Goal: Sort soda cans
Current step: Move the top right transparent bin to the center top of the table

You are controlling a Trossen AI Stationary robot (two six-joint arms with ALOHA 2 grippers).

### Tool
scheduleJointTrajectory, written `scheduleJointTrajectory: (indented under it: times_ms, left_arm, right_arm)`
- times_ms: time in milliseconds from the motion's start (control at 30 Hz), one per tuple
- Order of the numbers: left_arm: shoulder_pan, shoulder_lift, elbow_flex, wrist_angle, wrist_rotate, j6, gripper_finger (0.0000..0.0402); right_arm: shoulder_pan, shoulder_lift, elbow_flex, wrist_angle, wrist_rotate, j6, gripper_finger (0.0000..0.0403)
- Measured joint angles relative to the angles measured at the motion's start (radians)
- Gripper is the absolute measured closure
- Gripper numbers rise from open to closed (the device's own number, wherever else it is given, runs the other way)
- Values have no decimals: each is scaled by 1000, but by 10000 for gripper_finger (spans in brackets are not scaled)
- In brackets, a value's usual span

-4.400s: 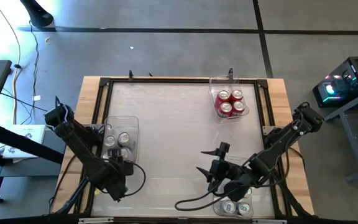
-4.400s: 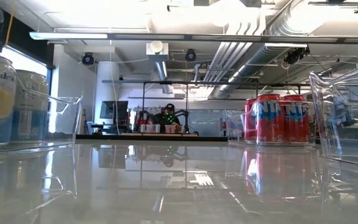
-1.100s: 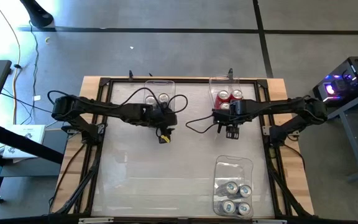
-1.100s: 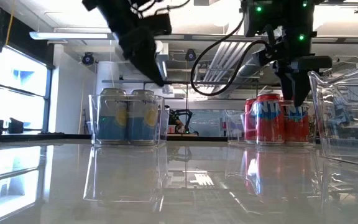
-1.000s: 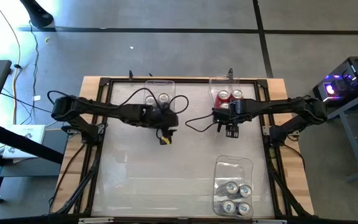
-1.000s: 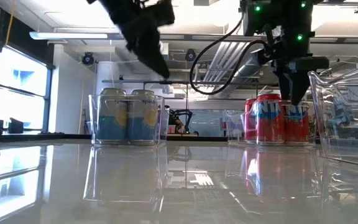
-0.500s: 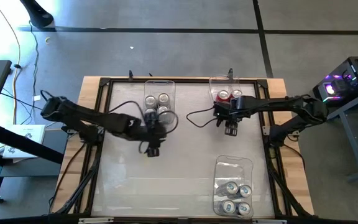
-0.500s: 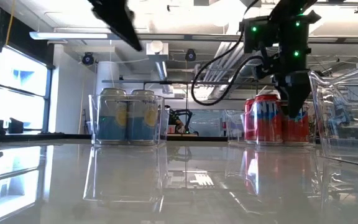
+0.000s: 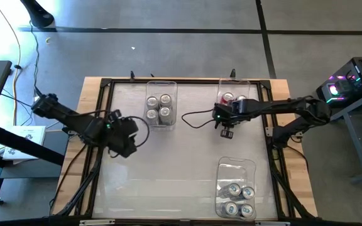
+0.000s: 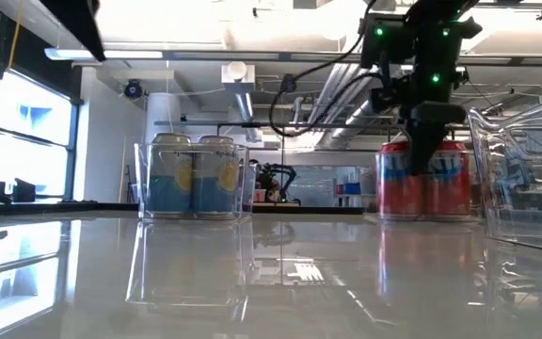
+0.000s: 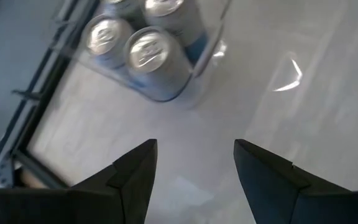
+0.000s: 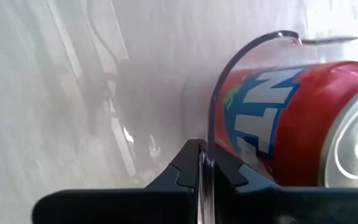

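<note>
Ok, saw left claw point(image 11: 194, 155) moving over the desk's point(image 9: 187, 163) left side, half-wide and empty, well apart from the blue cans point(image 9: 159, 107) in their bin. Found right claw point(image 12: 205, 155) pinched tight on the near wall of the red-can bin point(image 12: 247, 45), with red cans point(image 12: 284, 118) upright just beyond it toward the far edge. Judged right arm nearer for shifting that bin.

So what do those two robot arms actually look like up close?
Both are slim, black, jointed arms, left arm and right arm, each trailing a loose black cable. Each ends in two dark, wedge-shaped jaws, seen best on the left gripper. The right gripper hangs from a boxy black wrist with small green lights glowing on it.
</note>
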Motion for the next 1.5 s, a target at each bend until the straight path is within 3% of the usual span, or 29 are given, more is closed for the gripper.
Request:
scheduleJointTrajectory:
  times_ms: [567,1067,1500]
  left_arm:
    - [-119,-20,-38,-134,-81,-241,193]
    - [-180,-199,-361,52,-28,-376,193]
    - [-199,-211,-441,167,-26,-367,193]
  right_arm:
    - [91,244,237,124,-72,-106,402]
    - [150,500,552,121,-139,-309,402]
    - [98,524,590,127,-156,-433,402]
